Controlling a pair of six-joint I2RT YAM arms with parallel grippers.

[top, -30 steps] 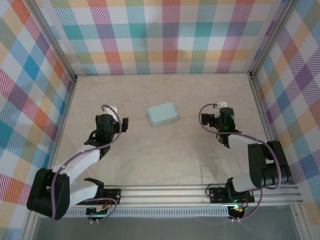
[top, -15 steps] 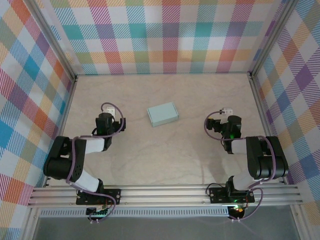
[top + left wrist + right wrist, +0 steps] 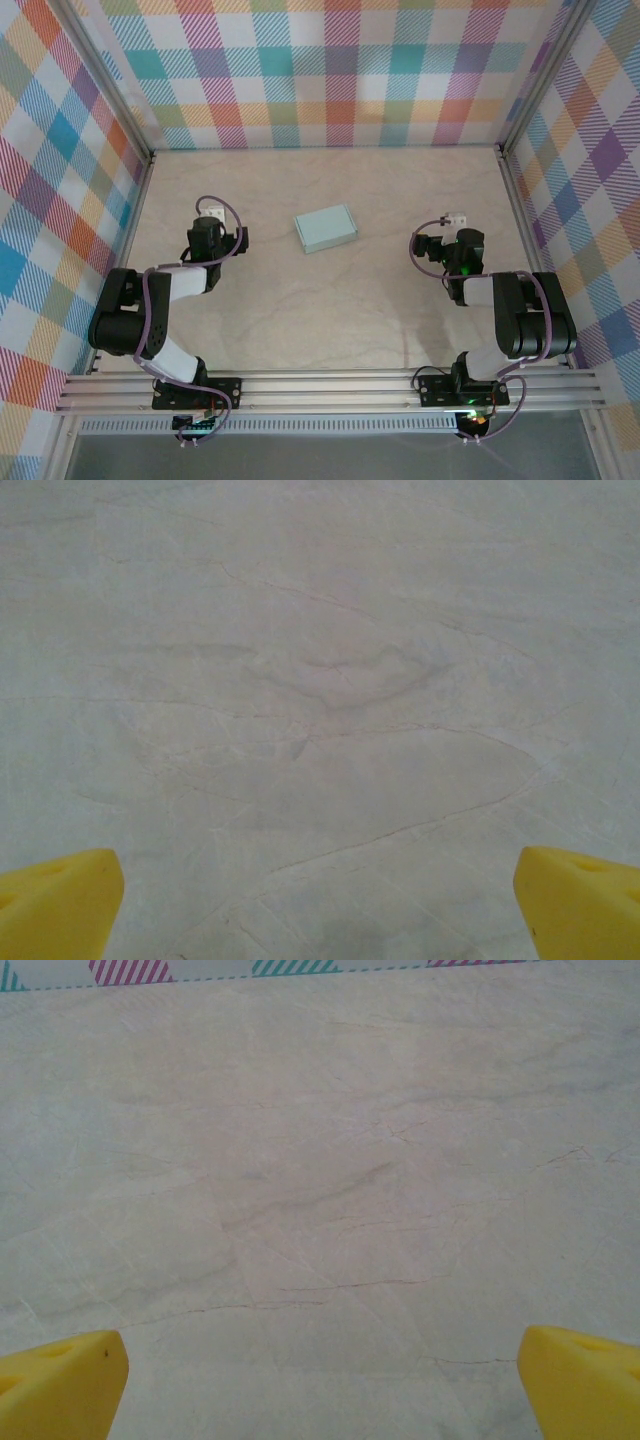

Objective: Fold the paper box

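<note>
Marbled beige table ran bare under both claws. The left gripper stood wide open and empty, and its yellow fingertips were cut off to corners at the bottom of the wrist view. The right gripper was likewise spread wide and held nothing. Its fingertips were cropped the same way, with a strip of plaid wall across the top of that view.

The box lay flat on the table roughly midway between the two grippers. It was well apart from each, a little farther back and turned slightly askew. It seemed closed into a flat rectangle, though seams and flaps were too small to make out from above.

Open table surrounded it on every side. The wall bounded the left, back and right, and a metal rail ran along the near edge.
</note>
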